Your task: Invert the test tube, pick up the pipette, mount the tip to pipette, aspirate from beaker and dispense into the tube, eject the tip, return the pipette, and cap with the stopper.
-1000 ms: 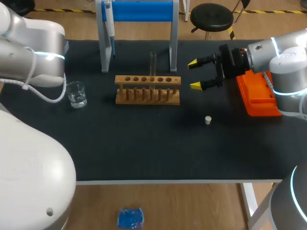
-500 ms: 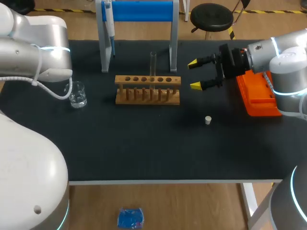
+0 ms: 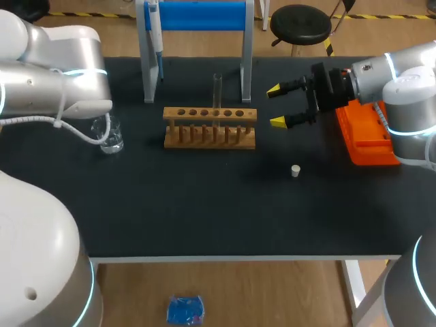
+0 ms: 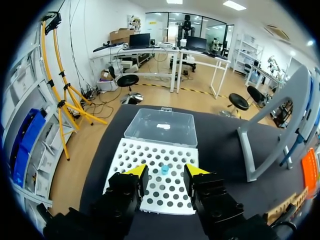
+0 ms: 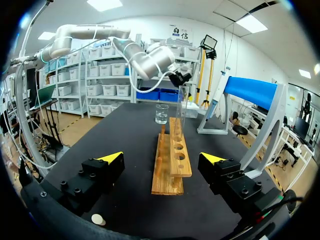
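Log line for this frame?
left gripper open above tip box | right gripper open facing rack | test tube standing in rack | pipette on stand | stopper on table

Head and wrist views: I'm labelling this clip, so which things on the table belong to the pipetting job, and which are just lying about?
Job: test tube, wooden rack, pipette on its stand, beaker, stopper, tip box holding one blue tip.
Lying about: orange tray, as far as I can tell.

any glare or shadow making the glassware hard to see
Head view: even light, no glare; the test tube looks faint, the beaker sits partly behind my left arm. Right wrist view: both show clearly.
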Controlling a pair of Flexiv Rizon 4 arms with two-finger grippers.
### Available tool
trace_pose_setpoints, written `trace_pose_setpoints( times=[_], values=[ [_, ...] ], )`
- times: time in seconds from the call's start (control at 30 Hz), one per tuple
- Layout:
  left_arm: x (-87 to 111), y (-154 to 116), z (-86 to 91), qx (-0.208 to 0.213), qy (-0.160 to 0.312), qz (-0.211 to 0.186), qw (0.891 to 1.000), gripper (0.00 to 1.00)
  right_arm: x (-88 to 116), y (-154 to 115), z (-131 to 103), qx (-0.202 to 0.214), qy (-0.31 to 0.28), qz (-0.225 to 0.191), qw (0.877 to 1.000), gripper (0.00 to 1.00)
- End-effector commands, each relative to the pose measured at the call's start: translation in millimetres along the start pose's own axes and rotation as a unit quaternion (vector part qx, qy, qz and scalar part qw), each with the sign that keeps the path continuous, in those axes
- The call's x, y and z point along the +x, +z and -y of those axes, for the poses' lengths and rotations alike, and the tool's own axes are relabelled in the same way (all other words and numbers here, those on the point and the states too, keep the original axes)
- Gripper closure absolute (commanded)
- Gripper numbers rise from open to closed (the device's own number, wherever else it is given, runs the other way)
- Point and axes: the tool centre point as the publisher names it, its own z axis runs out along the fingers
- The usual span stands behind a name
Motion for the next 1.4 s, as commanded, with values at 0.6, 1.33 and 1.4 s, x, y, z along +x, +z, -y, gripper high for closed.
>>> trace_pose_setpoints(
  times=[0.6,1.33,1.4],
  values=[
    [1.9,8.5,-9.5,0.021,-0.001,-0.007,1.0,0.61,-0.2,-0.6,0.5,0.0,0.0,-0.001,1.0,0.0],
    [8.0,13.7,-5.8,0.013,0.011,-0.012,1.0,0.64,-0.2,-0.6,0.5,0.0,0.0,-0.001,1.0,0.0],
    [7.9,14.1,-5.9,0.013,0.01,-0.012,1.0,0.64,-0.2,-0.6,0.5,0.0,0.0,-0.001,1.0,0.0]
  ],
)
